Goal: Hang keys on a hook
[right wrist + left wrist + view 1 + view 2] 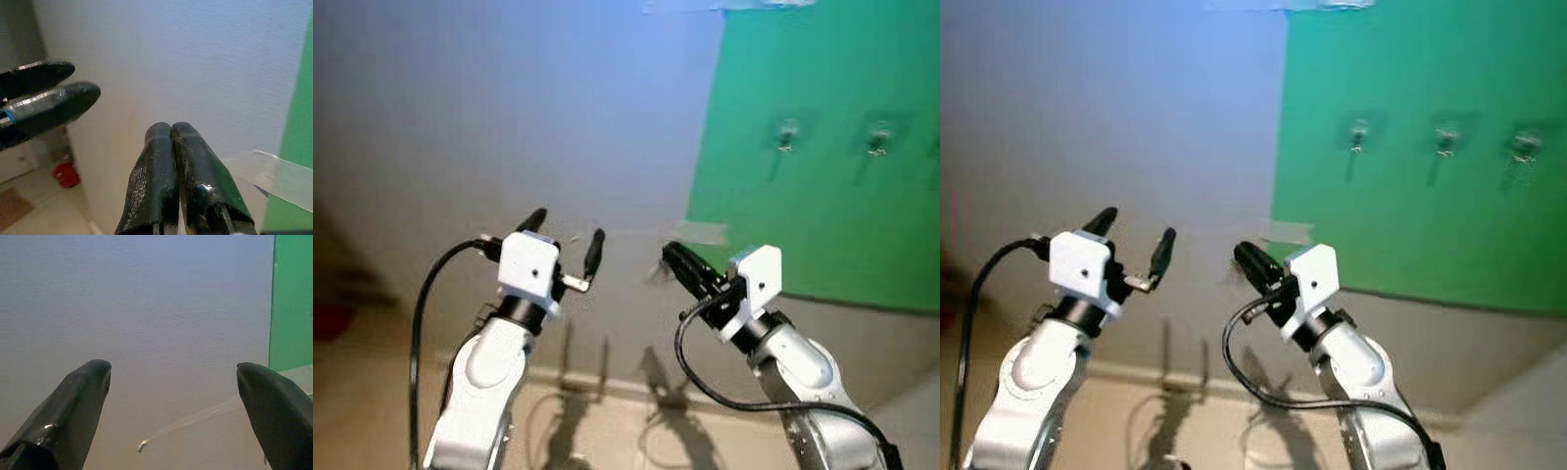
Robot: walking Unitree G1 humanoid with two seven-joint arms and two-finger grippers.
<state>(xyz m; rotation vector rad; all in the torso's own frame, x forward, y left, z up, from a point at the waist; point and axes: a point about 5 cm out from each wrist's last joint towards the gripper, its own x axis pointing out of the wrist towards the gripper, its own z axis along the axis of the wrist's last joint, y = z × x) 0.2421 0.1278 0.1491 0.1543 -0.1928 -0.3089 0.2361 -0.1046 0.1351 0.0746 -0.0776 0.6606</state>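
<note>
The right gripper (674,257) is raised toward the wall with its two long black fingers (168,171) pressed together tip to tip; a small, faint blur of keys shows at their tips. The left gripper (566,239), to its left and at about the same height, has its black fingers (83,396) spread wide apart with only bare wall in the gap. No keys can be made out in the left pair of fingers.

The small clear hooks (787,135) with metal prongs sit far up and to the right of both grippers, stuck in a row on the green sheet (822,206) that covers the right part of the wall. Each hook casts a slanting shadow down and to the left. Two of them show in the left eye view and three (1445,140) in the right eye view. They are well apart from the fingers, and the open space between holds nothing that blocks the way.

A strip of clear tape (703,233) holds the green sheet's lower left corner to the pale grey wall (509,117), just beyond the right gripper's fingertips. Black cables (421,313) loop from both silver arms. Below lie a white skirting board (607,384) and a beige floor (607,431), with the arms' shadows on them. A red object (66,175) sits on the floor at far left.
</note>
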